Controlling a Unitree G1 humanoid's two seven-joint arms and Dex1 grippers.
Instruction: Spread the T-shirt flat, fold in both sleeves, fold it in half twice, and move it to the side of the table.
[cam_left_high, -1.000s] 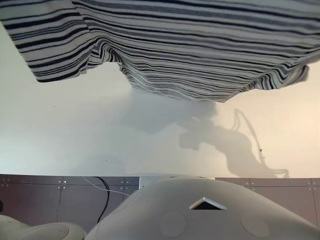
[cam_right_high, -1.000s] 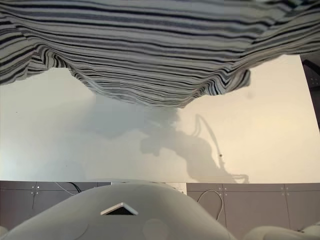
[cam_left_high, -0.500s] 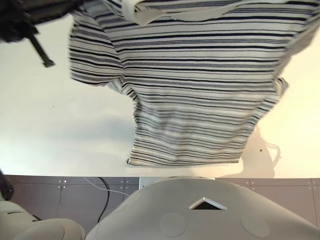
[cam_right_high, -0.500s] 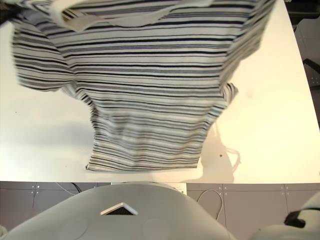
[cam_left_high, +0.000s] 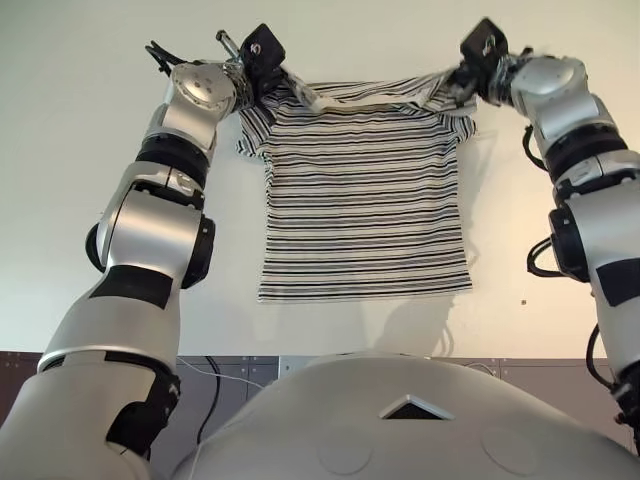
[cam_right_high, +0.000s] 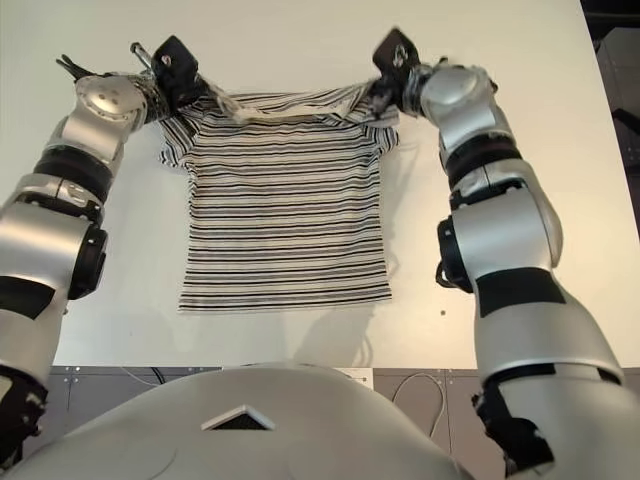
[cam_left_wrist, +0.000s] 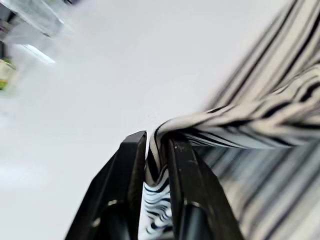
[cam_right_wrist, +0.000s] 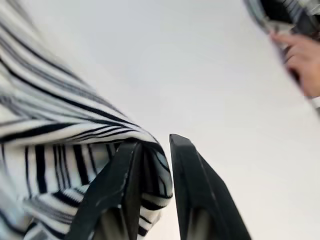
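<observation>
A black-and-white striped T-shirt (cam_left_high: 365, 205) lies stretched out on the white table (cam_left_high: 60, 150), its hem toward me and its collar at the far side. My left gripper (cam_left_high: 268, 72) is shut on the shirt's left shoulder, with the cloth pinched between its black fingers (cam_left_wrist: 180, 170). Across from it, my right gripper (cam_left_high: 462, 72) is shut on the right shoulder, striped fabric bunched between its fingers (cam_right_wrist: 125, 175). Both arms are stretched far forward. The collar edge sags between the two grippers, and both short sleeves are crumpled under the shoulders.
The table's near edge (cam_left_high: 80, 350) runs just below the shirt's hem. Bare white tabletop lies on both sides of the shirt. A person's hand (cam_right_wrist: 300, 55) is at the far edge of the right wrist view, away from the shirt.
The shirt, held up close before the head camera a second ago, has swung away and down onto the table. Both arms have extended forward, and the shirt now lies stretched out.
</observation>
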